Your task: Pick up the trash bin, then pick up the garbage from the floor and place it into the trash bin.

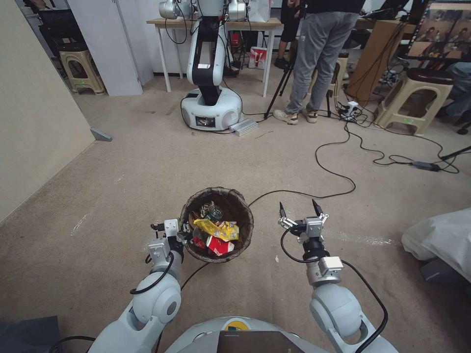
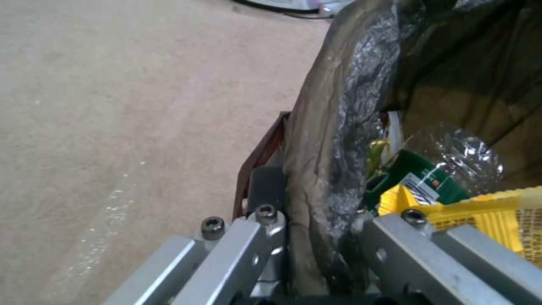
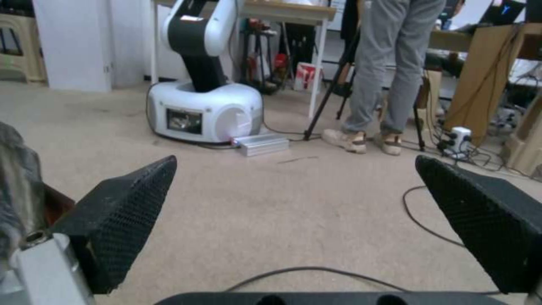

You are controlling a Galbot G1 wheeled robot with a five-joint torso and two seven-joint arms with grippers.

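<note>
Trash bin (image 1: 217, 223): dark crinkled liner, litter inside, left gripper (image 1: 182, 235) clamping rim.

The beige carpeted floor (image 1: 122, 196) carries black cables (image 1: 338, 171), a second robot's white base (image 1: 212, 109), a silver box (image 1: 243, 127) and beige stools (image 1: 409, 103).

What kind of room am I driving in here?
Likely a robotics lab or test room: another white wheeled robot parked by a table, loose cables across the carpet, plastic stools nearby.
</note>
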